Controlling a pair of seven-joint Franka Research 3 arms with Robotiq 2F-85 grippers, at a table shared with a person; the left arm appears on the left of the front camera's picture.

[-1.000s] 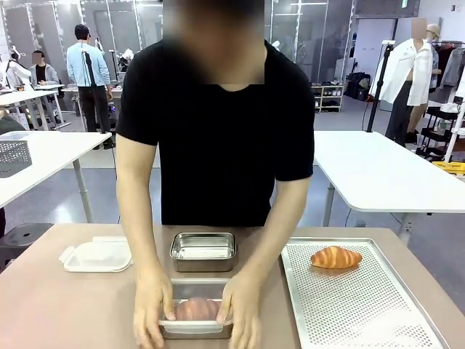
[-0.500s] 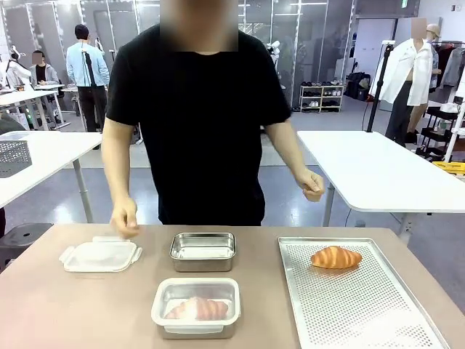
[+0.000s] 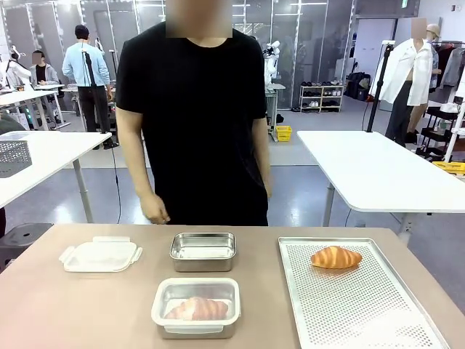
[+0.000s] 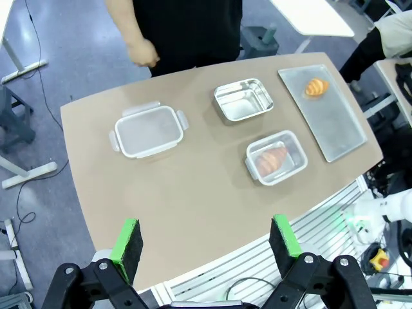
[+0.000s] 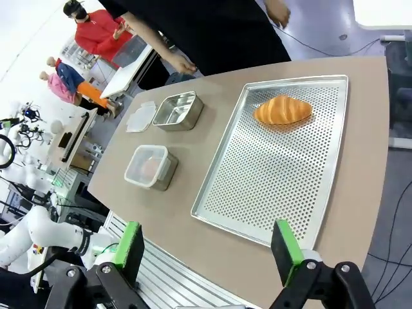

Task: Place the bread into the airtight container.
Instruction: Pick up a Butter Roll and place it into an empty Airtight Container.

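**A:** Starting at the left: the left end effector (image 4: 206, 238) hangs high over the near edge of the desk (image 3: 65, 313), jaws spread wide, nothing in them. Below it, the loose lid (image 3: 100, 256) lies on the left part of the desk.

**B:** Middle now. The open steel container (image 3: 203, 251) stands bare. Just nearer the robot is the lidded container (image 3: 196, 307), with a croissant (image 3: 197, 310) under its lid. That one looks done to me.

**A:** And the person (image 3: 192, 123) stands behind the far edge, hands down and off the desk.

**B:** On to the right: the tray (image 3: 349, 313), and on its far end the bread (image 3: 336, 257), alone, well apart from both containers.

**A:** That's the piece to move, I'd say, and the right arm is plainly the nearer. The right end effector (image 5: 207, 248) sits up above the tray's near edge, fingers fully apart and empty, tilted to look forward and down across the tray.

**B:** From there the bread lies ahead, a touch right of the centreline. Its long axis runs side to side across the desk, roughly along the line between the two fingers.

**A:** So closing as posed would squeeze it end to end. My guess is turn the wrist crosswise, drop, pinch across the waist, then carry it left to the open steel container.
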